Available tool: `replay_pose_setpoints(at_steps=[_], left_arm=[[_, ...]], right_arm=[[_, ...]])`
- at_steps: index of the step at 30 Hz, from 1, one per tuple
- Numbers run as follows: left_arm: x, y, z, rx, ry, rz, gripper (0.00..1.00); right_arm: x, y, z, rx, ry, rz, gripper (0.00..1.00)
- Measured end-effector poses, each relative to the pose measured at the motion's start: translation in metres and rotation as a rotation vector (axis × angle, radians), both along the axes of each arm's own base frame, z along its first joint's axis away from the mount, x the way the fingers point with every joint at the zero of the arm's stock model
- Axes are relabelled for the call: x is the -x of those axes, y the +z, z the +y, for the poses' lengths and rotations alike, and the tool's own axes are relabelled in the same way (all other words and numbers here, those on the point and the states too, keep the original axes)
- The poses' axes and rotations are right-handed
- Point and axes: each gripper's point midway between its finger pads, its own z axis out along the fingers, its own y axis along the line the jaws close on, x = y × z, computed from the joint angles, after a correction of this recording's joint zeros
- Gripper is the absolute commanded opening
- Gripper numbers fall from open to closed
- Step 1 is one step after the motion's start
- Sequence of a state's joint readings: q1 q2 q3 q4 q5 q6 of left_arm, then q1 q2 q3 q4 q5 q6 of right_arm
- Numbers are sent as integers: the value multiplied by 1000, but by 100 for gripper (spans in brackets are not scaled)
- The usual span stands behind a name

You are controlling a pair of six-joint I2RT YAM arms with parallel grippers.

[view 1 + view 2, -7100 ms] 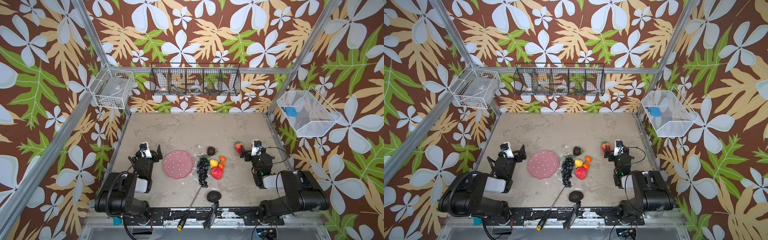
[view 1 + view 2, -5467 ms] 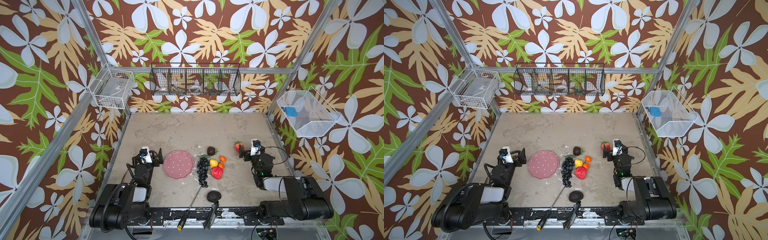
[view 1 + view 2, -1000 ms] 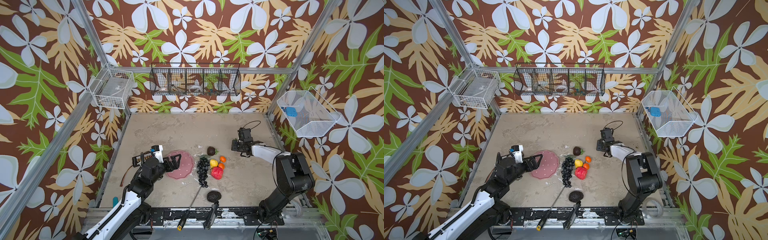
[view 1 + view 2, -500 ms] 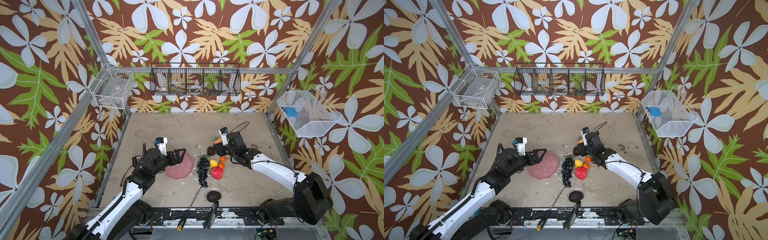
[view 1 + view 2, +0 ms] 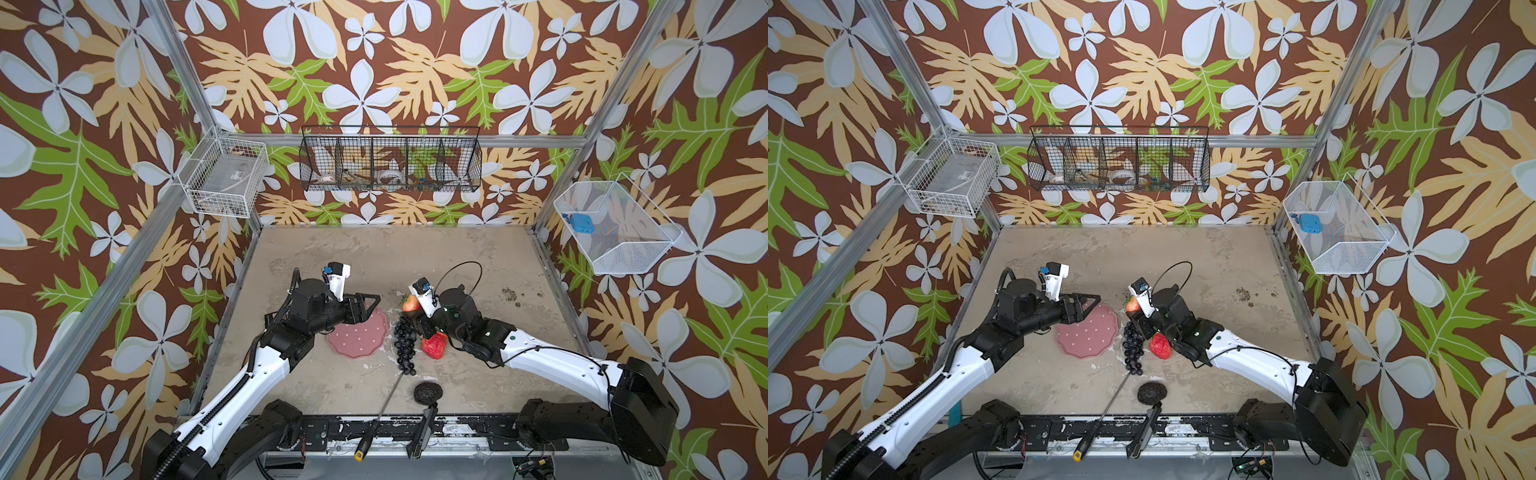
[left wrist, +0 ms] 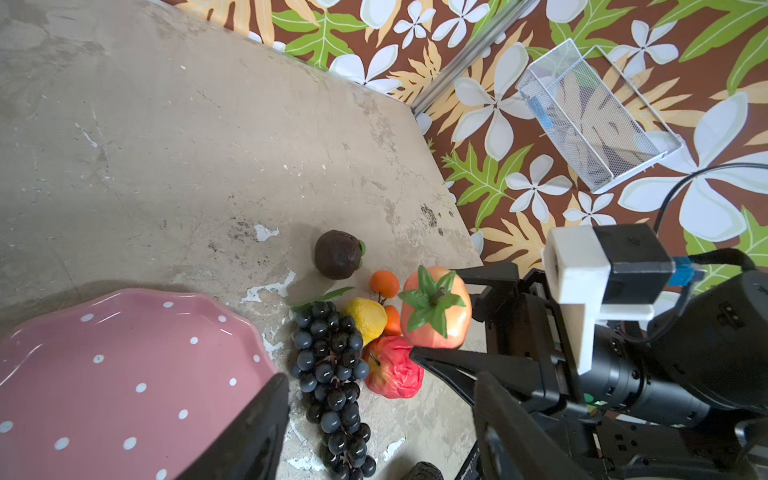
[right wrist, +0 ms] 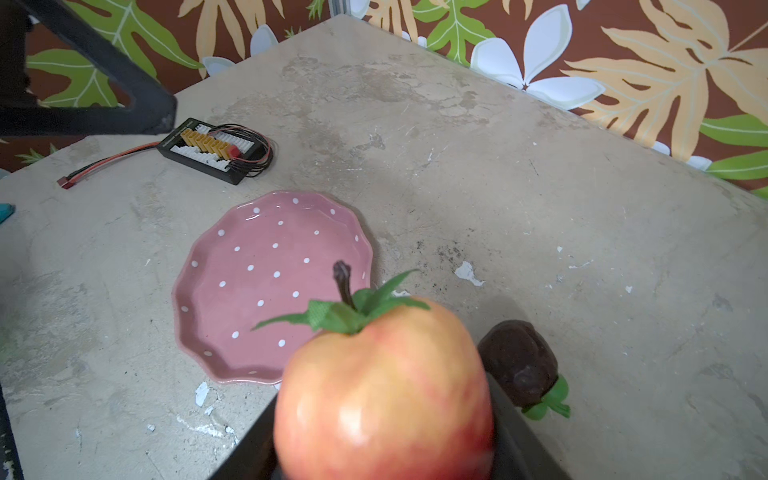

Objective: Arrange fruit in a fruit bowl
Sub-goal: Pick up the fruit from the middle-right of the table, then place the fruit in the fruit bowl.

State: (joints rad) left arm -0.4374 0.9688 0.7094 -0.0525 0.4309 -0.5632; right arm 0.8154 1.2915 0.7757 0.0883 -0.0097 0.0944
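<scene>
1. Glossy scalloped pink dish (image 5: 357, 340), white-dotted, lies bare lower centre in both top views
2. Right gripper (image 6: 436, 313) clamps a smooth leafy apple (image 7: 382, 386); left gripper (image 5: 370, 309) gapes unladen at the dish's upper edge
3. Beaded grape bunch (image 5: 404, 345) and wrinkled red apple (image 5: 433, 345) lie right of it, bumpy avocado (image 5: 427, 393) lower
4. Left wrist view shows lemon (image 6: 365, 320) and oranges (image 6: 385, 283) plainly; right wrist view, a wired black board (image 7: 212, 150)

A robotics lab test cell: aluminium frame posts (image 5: 189, 81) carry printed floral backdrop panels (image 5: 395, 70) around a stained desk (image 5: 374, 257). Wire baskets (image 5: 390, 166) hang on the wall beyond the left tool (image 5: 372, 309); a screwdriver (image 5: 368, 436) lies well short of it, and a wired charging board (image 7: 208, 149) sits near it.
</scene>
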Motion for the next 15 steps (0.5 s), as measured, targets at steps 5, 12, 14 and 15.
replay_pose_setpoints(at_steps=[5,12,14,15], left_arm=[[5,-4,-6,1,-52,12,53],[7,-7,-10,2,-80,26,48],[6,-11,-11,-1,-82,36,44],[6,-14,-12,-2,-84,43,42]], right_arm=[[7,-3,16,17,54,-16,52],[15,-7,37,45,107,-25,51],[17,-8,42,47,118,-24,51],[17,-8,44,48,121,-23,51]])
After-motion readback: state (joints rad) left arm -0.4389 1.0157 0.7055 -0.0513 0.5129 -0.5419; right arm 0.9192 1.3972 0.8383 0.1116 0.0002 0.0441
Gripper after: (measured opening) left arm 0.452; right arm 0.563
